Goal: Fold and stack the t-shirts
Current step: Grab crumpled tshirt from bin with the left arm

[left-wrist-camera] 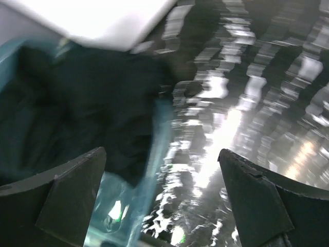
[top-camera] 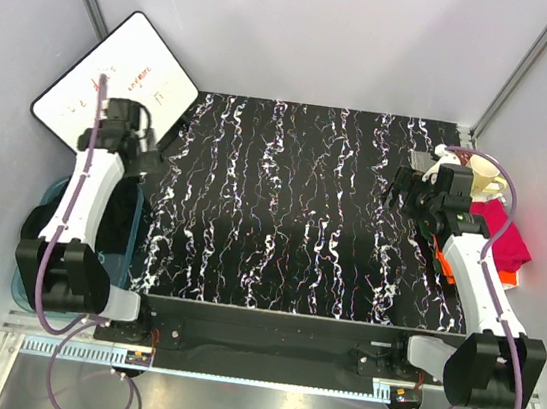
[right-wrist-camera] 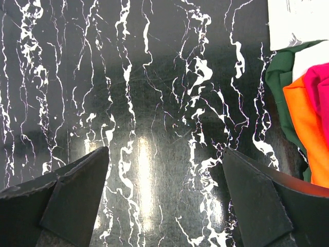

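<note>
1. Left gripper (left-wrist-camera: 160,154): fingers spread wide, holding nothing. Below it and to its left, the crumpled dark cloth t-shirt (left-wrist-camera: 77,103) lies inside the translucent blue plastic bin (top-camera: 40,202).
2. Right gripper (right-wrist-camera: 164,154): fingers spread wide, holding nothing, above the black white-veined table (right-wrist-camera: 154,77). To its right, the bright magenta-pink t-shirt (right-wrist-camera: 318,82), the orange cloth piece (right-wrist-camera: 308,134) and a dark green cloth (right-wrist-camera: 280,77) lie bunched together.
3. Step in hand, as judged: fetching a first garment. Nothing is folded yet.
4. The next move calls for lowering a gripper, pinching one cloth layer and drawing it onto the table.
</note>
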